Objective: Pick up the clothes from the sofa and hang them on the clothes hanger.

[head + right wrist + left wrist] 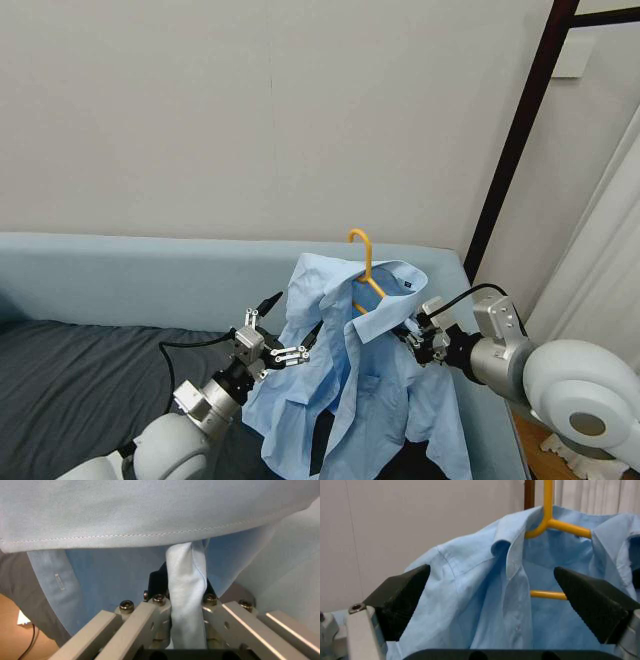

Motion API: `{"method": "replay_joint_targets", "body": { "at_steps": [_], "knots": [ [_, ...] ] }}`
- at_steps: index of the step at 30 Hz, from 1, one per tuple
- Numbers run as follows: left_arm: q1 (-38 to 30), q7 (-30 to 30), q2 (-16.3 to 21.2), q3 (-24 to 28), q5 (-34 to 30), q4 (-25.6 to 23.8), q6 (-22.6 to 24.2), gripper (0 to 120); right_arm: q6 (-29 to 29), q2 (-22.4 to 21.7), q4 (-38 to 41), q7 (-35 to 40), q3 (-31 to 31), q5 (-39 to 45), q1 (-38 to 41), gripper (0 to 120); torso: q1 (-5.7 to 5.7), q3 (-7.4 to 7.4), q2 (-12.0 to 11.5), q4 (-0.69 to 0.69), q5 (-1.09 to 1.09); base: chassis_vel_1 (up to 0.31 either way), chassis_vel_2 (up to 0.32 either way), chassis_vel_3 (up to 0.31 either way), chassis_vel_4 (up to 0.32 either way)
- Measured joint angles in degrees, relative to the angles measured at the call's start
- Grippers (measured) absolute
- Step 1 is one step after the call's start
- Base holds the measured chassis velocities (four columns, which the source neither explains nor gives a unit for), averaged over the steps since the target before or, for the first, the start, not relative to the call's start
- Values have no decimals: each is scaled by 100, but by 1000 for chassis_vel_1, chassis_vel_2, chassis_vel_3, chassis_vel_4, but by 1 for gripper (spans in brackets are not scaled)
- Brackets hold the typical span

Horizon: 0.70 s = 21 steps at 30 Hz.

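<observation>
The shirt drapes the hanger, above the sofa. Right of the hanger, my right gripper pinches a shirt fold; left of it, my left gripper stands spread, facing the shoulder.

White rounded arm shells, silver wrist cuffs, black cables; left gripper pads black, apparently rubber.
</observation>
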Motion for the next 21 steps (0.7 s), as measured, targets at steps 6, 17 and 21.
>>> {"method": "replay_joint_targets", "body": {
  "at_steps": [6,17,21],
  "knots": [
    [-41,-264,-268,133,-124,51,205,88,0,21,17,21,0,55,7,2,0,0,0,0,0,0,0,0,0],
    [652,-548,-28,-737,325,278,37,91,-1,42,-175,38,41,180,127,2,0,0,0,3,-1,0,0,0,0],
    [363,-486,39,-717,524,605,64,98,-1,80,-112,47,39,251,154,2,0,0,0,0,0,0,0,0,0]
  ]
}}
